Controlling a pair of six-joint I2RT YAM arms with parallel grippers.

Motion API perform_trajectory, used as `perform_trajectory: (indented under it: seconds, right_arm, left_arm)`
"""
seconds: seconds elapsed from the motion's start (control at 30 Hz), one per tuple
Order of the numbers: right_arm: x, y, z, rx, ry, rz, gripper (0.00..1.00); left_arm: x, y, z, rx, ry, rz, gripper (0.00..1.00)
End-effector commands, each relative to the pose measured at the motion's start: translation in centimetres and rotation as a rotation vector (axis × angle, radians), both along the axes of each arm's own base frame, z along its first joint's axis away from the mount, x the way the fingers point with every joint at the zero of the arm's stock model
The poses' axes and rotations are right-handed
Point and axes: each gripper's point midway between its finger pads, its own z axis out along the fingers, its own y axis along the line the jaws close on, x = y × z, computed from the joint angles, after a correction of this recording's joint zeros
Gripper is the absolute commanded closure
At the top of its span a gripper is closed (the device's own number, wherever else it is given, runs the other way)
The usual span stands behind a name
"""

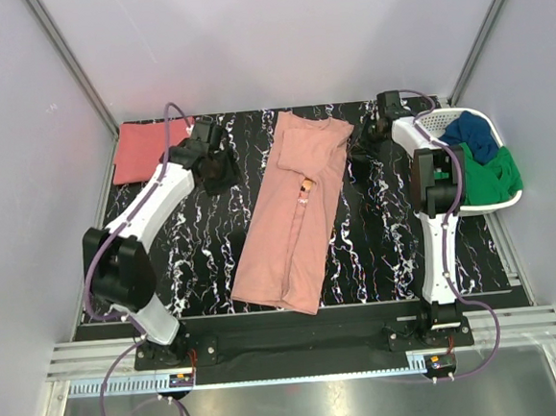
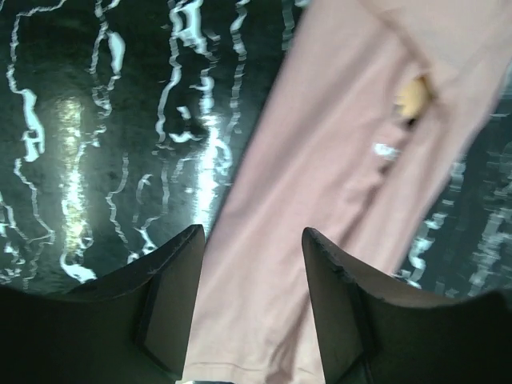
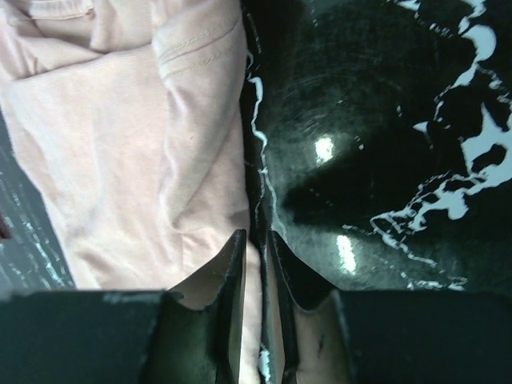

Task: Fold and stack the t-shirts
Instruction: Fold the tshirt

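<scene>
The pale salmon-pink t-shirt (image 1: 293, 216) lies folded lengthwise as a long strip down the middle of the black marbled table (image 1: 205, 262), its small orange tag (image 1: 306, 185) showing. The darker coral-red t-shirt (image 1: 144, 151) lies folded flat at the far left corner. My left gripper (image 1: 220, 172) is open and empty, just left of the pink shirt's upper part; in the left wrist view the shirt (image 2: 320, 200) and tag (image 2: 412, 96) lie ahead of the open gripper (image 2: 252, 240). My right gripper (image 1: 363, 145) is at the shirt's upper right edge, nearly shut (image 3: 256, 240) but not holding the pink cloth (image 3: 120, 144).
A white basket (image 1: 497, 202) stands at the right edge, holding a blue cloth (image 1: 473, 135) and a green cloth (image 1: 492, 177). Grey walls enclose the table at the back and both sides.
</scene>
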Motion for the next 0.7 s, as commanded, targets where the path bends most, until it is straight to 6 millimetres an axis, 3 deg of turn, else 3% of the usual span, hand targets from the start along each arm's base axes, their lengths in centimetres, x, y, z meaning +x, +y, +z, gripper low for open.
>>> perform_trajectory:
  seconds: [0.0, 0.07, 0.1, 0.23, 0.37, 0.47, 0.67]
  right_arm:
    - [0.5, 0.7, 7.0, 0.062, -0.105, 0.001, 0.77]
    - [-0.8, 0.7, 7.1, 0.060, -0.071, 0.005, 0.77]
    - [-1.1, 0.7, 8.4, 0.057, -0.090, 0.000, 0.78]
    - [-1.1, 1.5, 9.1, 0.114, -0.117, 0.006, 0.81]
    - [-0.4, 2.8, 7.5, 0.176, -0.102, -0.011, 0.86]
    - [-0.5, 3.7, 5.0, 0.196, -0.057, -0.035, 0.88]
    - [0.1, 4.0, 2.1, 0.159, -0.029, -0.074, 0.91]
  left_arm:
    - [-1.7, 3.0, -3.8, 0.162, 0.124, -0.005, 0.43]
    - [-2.4, 3.3, -5.1, 0.153, 0.131, -0.019, 0.43]
    - [-2.6, 3.3, -5.7, 0.142, 0.134, -0.026, 0.43]
    - [-3.5, 0.3, -7.4, 0.008, 0.150, -0.147, 0.46]
    - [-5.9, 0.4, -10.7, 0.019, 0.242, -0.131, 0.47]
    - [-8.0, 1.0, -13.1, 0.027, 0.312, -0.086, 0.48]
    - [-10.2, 1.9, -15.2, 0.085, 0.351, -0.070, 0.51]
